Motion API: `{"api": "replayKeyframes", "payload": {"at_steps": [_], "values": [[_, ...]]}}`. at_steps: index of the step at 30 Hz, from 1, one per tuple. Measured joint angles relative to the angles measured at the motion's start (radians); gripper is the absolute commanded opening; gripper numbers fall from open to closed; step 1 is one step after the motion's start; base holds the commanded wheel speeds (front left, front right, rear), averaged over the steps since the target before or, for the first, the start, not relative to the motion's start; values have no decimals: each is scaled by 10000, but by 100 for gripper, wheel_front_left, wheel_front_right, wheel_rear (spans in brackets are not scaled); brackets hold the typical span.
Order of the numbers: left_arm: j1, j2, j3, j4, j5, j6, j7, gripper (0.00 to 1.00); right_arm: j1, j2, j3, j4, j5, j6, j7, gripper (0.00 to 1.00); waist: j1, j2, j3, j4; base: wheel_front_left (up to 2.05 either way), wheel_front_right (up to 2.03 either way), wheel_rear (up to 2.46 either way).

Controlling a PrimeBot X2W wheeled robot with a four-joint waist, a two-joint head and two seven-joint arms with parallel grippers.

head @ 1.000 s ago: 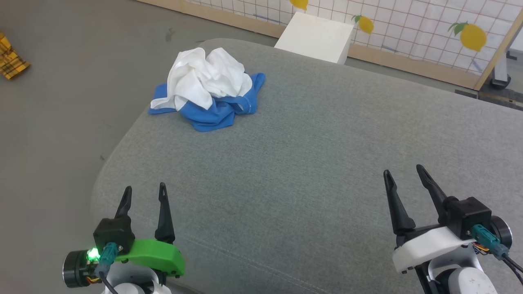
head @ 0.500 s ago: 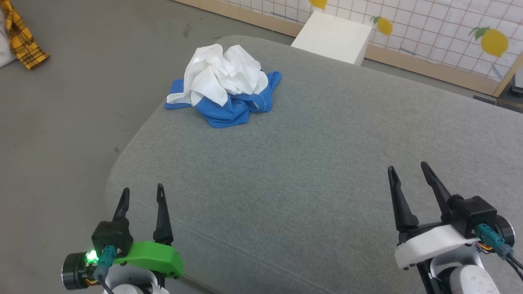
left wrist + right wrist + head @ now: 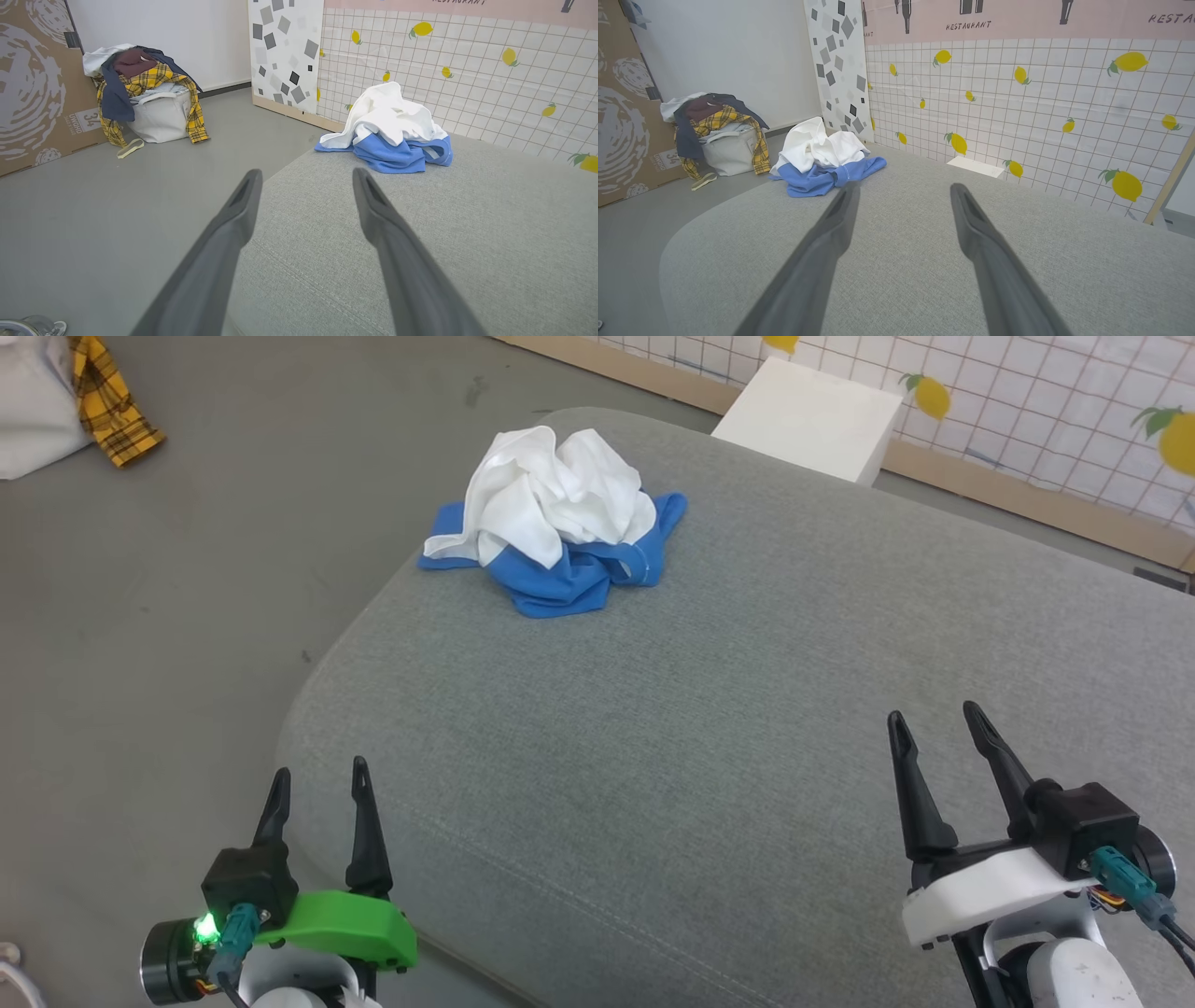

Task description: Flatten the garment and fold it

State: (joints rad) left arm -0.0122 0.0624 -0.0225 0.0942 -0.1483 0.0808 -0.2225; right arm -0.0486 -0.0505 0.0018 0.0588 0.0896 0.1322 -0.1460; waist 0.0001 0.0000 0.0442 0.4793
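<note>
On the floor I see a white bag point(image 3: 159, 123) heaped with clothes: a yellow plaid cloth point(image 3: 154, 79) draped over it, with dark blue and maroon pieces on top. The garment point(image 3: 560, 523) lies crumpled in a heap near the far left corner of the grey padded worktop point(image 3: 700, 709), white cloth bunched on top and blue folds beneath. My left hand point(image 3: 319, 767) and right hand point(image 3: 934, 712) hover over the near edge, fingers apart and empty, well apart from it.
</note>
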Motion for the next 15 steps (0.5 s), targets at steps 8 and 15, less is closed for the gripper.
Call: {"api": "replayKeyframes", "payload": {"at_steps": [8,15], "values": [[-1,0,-146,115,-23,25,-182,100,-12,0,4,59,105,0,-73,100,0,0,-19,251,0,0,0],[-5,6,-205,226,-56,42,-311,100,-13,0,-12,136,203,0,-217,100,0,0,-2,414,0,0,0]]}}
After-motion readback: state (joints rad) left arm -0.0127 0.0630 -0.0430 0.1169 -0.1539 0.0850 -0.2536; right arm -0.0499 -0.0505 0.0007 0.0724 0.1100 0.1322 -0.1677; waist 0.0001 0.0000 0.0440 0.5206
